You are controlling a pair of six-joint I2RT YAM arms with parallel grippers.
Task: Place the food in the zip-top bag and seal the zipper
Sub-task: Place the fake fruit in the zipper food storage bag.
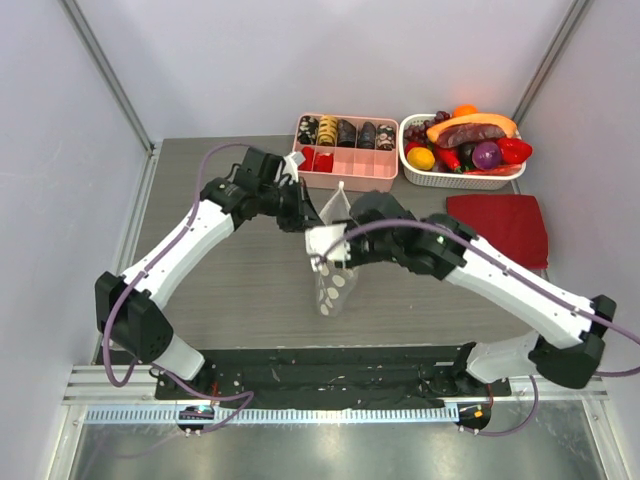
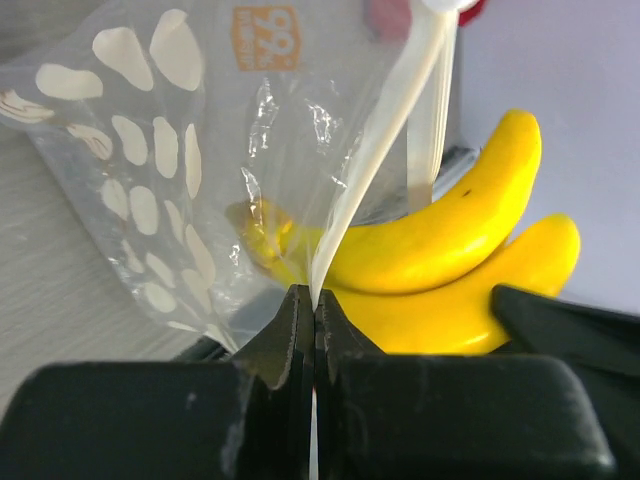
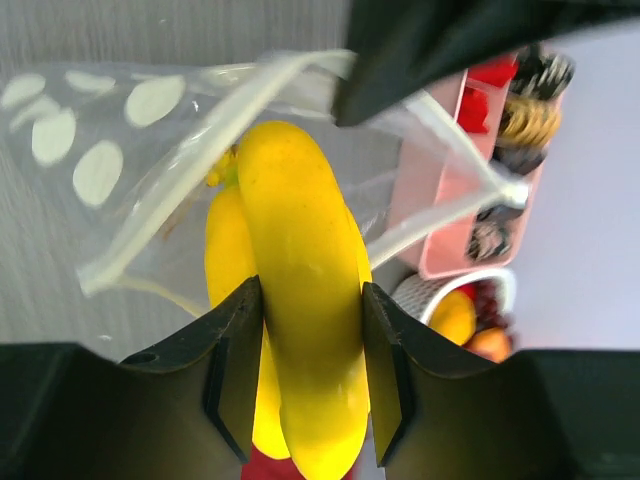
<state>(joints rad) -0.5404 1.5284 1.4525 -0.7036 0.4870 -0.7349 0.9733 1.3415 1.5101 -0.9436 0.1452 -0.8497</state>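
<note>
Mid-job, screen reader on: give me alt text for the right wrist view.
The right claw grips a yellow plastic toy banana bunch, its far end entering the open mouth of the clear dotted plastic zip-top bag. The black left claw pinches the bag's mouth edge at the frame's top; a pink compartment tray sits at right.

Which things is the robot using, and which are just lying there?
Using: bag, banana, left gripper pinching the bag's edge, right gripper holding the banana.
Lying about: pink tray, white basket, red cloth.
</note>
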